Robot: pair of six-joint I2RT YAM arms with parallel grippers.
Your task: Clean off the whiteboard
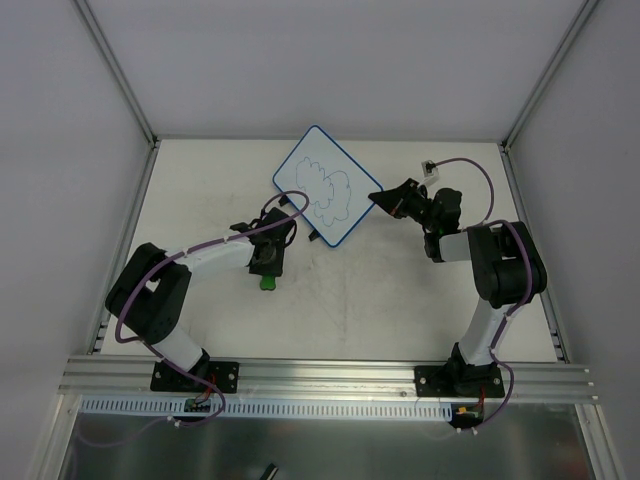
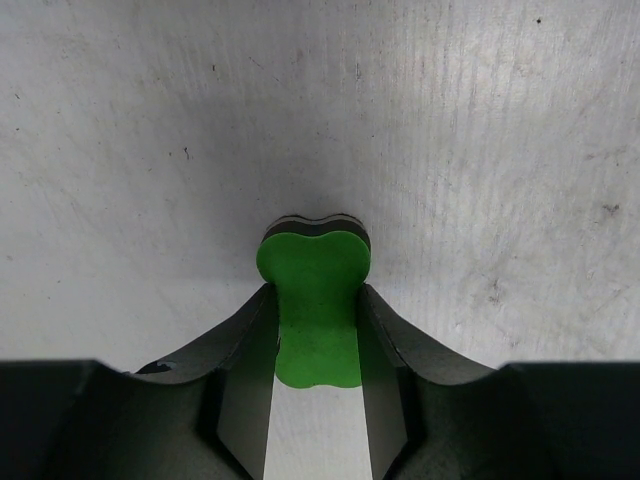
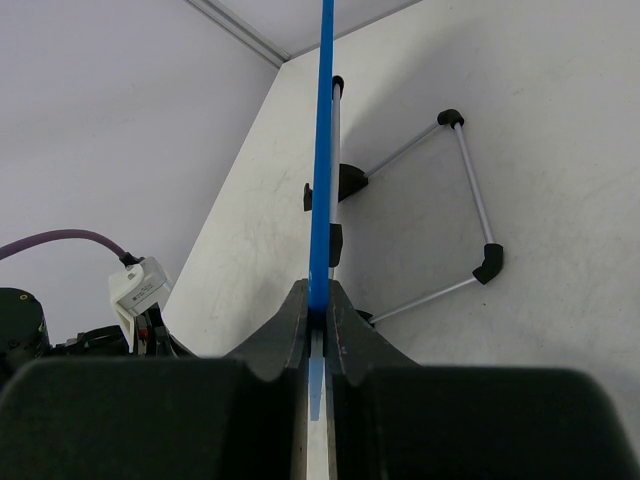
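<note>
Toward the far edge of the bench [image 1: 380, 300], about midway along it, my right gripper [image 1: 381, 199] meets the whiteboard [image 1: 320, 186]. That arm rises from its base at the near edge, elbows out by the right edge and turns its wrist leftward. From the right wrist I see my two fingers drawn narrow and clamped on the board's thin blue rim [image 3: 322, 150], which runs edge-on straight up from between them [image 3: 318, 300]. Thin metal rods [image 3: 470, 190] with black joints stand out from the board's far side.

My left arm stretches from the near left corner, forearm lying low, toward the middle of the bench. Its left gripper [image 1: 267, 270] points down and pinches a small green eraser [image 2: 314, 300] with a dark layer on its far end, close over the scuffed bench top.

From above, the whiteboard shows its white face inside a blue rim with rounded corners, set cornerwise, with a dark cloud-shaped outline drawn across it. I cannot tell whether its lower edge touches the bench
</note>
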